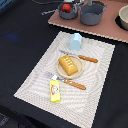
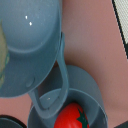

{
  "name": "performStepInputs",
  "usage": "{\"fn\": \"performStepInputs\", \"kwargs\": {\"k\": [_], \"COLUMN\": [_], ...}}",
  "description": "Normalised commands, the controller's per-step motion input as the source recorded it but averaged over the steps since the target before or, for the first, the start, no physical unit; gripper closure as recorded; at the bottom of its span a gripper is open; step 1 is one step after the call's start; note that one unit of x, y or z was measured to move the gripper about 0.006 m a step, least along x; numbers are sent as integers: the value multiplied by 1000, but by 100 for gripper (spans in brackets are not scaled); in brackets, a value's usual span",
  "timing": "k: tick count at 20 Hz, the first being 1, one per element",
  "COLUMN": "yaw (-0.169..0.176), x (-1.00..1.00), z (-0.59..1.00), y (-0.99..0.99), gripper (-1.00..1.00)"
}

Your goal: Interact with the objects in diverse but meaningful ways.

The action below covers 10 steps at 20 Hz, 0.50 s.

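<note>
Butter [image 1: 55,91] lies nearest in the exterior view, a yellow block on the front part of the striped placemat [image 1: 35,85], its long axis running front to back with a slight tilt. Just beyond it a wooden-handled fork [image 1: 67,81] lies crosswise, touching or nearly touching the rim of the round tan plate [image 1: 61,72]. On that plate sits the bread loaf [image 1: 69,65], long axis slanting from the near right toward the far left of the exterior view. A wooden-handled knife [image 1: 82,58] lies behind the plate, and past it the pale blue carton [image 1: 75,41] stands upright near the mat's far edge.

Farther back, on a pink board [image 1: 107,31] set on the dark bench [image 1: 15,45], stand two grey pots. The smaller pot [image 1: 67,11] holds a small red tomato [image 1: 65,7]; the larger pot [image 1: 92,13] is just beside it, to the exterior view's right. The wrist view looks down on these from close by: the tomato [image 2: 71,117] rests inside the small pot [image 2: 95,95], with a loop handle [image 2: 52,90] of the bigger pot [image 2: 30,45] reaching over its rim.

The place setting looks untouched and neatly arranged, so most of the interaction seems left to do; the tomato in the pot may count as one step done. The arm appears to hover over the pots, suggesting they are the current target. The hand itself is not visible in either view, so whether it is wide, narrow or holding anything cannot be told.
</note>
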Motion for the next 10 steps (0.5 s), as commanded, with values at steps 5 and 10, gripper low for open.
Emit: {"fn": "performStepInputs", "kwargs": {"k": [5,10], "yaw": [0,0], "x": [239,193], "z": [-228,-288], "y": [199,189], "gripper": [-100,-100]}}
